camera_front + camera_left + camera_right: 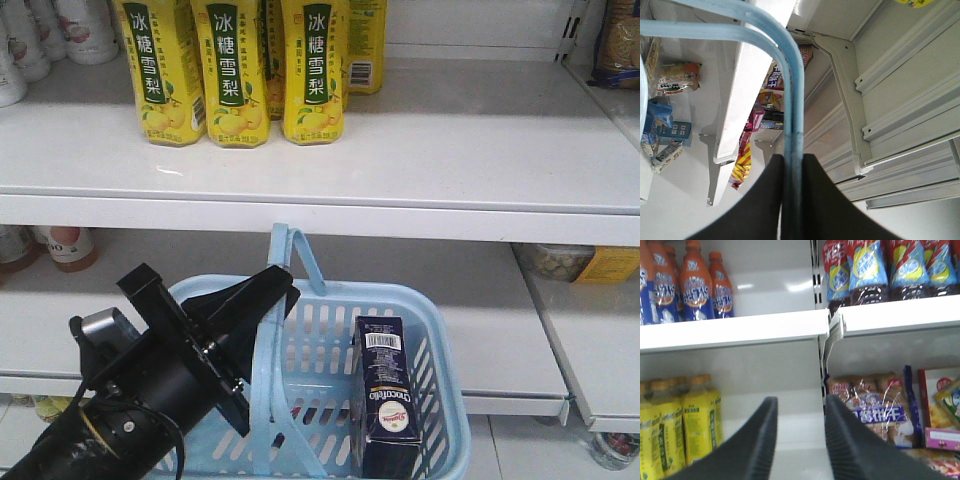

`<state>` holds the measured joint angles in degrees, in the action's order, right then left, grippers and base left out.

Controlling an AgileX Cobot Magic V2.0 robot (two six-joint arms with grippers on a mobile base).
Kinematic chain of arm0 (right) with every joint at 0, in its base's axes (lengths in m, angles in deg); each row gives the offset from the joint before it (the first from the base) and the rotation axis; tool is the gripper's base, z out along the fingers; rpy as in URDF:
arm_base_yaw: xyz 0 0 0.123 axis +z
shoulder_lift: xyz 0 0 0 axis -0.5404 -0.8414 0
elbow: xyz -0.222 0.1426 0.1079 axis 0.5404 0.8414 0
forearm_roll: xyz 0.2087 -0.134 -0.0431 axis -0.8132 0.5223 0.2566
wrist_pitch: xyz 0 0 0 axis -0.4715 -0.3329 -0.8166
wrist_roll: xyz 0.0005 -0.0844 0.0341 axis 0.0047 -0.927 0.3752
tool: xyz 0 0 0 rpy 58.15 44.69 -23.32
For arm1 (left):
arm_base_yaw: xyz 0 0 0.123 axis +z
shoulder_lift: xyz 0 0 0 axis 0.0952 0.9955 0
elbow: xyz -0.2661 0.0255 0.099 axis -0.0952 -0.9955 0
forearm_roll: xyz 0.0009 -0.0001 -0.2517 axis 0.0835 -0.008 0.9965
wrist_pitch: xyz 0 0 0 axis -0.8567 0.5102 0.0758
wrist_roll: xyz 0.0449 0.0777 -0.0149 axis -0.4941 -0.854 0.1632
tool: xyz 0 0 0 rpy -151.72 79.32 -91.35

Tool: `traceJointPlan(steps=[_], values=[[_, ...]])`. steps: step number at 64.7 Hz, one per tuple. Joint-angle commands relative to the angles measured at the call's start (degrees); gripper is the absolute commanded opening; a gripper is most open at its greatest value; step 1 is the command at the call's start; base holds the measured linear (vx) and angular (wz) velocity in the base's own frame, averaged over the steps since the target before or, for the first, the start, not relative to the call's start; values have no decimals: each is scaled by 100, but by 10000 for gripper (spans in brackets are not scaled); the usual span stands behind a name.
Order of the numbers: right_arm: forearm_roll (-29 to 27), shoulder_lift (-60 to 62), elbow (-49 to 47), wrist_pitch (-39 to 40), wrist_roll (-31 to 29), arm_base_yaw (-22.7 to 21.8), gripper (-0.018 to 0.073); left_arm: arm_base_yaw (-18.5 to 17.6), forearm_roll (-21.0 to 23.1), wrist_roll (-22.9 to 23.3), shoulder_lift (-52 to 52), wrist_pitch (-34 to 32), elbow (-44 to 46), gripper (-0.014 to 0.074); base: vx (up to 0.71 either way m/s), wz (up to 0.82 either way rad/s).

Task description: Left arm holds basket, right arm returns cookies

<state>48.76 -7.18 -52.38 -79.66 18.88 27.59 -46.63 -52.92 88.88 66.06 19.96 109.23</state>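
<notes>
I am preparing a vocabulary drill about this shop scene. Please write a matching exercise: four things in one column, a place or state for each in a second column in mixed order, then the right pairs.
Column one
1. cookies box
2. yellow bottles
3. left claw
4. right claw

Column two
a. on the white shelf
b. open, holding nothing
c. standing inside the basket
d. shut on the basket's handles

Pairs: 1-c, 2-a, 3-d, 4-b
</notes>
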Motion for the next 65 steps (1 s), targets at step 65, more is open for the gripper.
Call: traceJointPlan(steps=[65], values=[[55,-1900,-1410,-3016,1335,2446,550,15,121,20,-185,-1596,172,-3,0,0]])
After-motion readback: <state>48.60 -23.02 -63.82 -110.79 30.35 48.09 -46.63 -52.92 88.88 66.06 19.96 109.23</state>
